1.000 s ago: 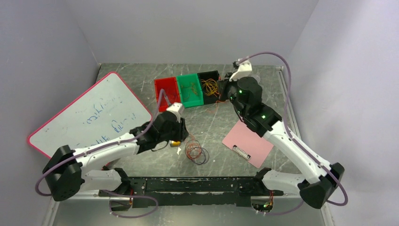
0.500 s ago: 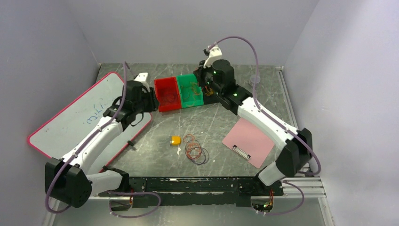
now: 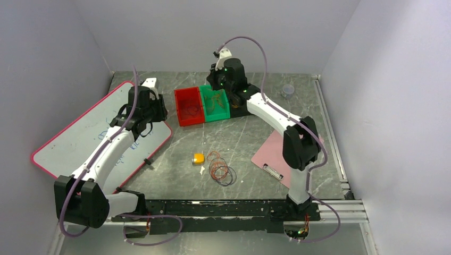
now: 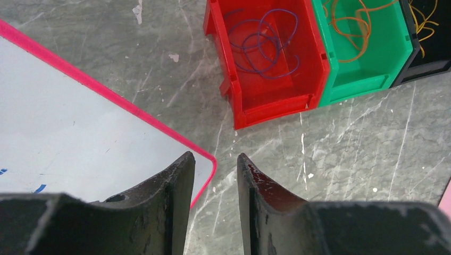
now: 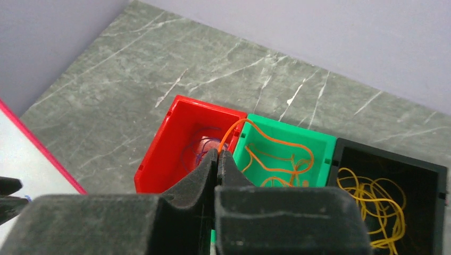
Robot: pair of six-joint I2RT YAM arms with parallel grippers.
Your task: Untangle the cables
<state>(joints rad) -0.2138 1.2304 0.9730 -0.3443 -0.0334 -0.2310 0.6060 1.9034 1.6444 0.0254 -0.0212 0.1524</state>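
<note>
A tangle of cables (image 3: 220, 169) in red, orange and dark loops lies on the table near the front middle. My right gripper (image 5: 218, 153) is shut on a thin orange cable (image 5: 266, 139) that arcs from its tips down into the green bin (image 5: 314, 139). In the top view this gripper (image 3: 214, 87) hangs over the seam between the red bin and the green bin. My left gripper (image 4: 214, 159) is open and holds nothing. It hovers above the whiteboard's corner (image 4: 210, 159), left of the red bin (image 4: 266, 101).
Three bins stand at the back: red (image 3: 189, 106) with purple cables, green (image 3: 215, 103) with orange ones, and black (image 5: 388, 159) with yellow ones. A pink-edged whiteboard (image 3: 95, 130) fills the left, and a pink clipboard (image 3: 276, 154) lies right. A small yellow item (image 3: 198, 158) sits beside the tangle.
My left arm pulled back from the yellow item and tangle to the whiteboard's corner. My right arm swung left from the black bin to over the red and green bins.
</note>
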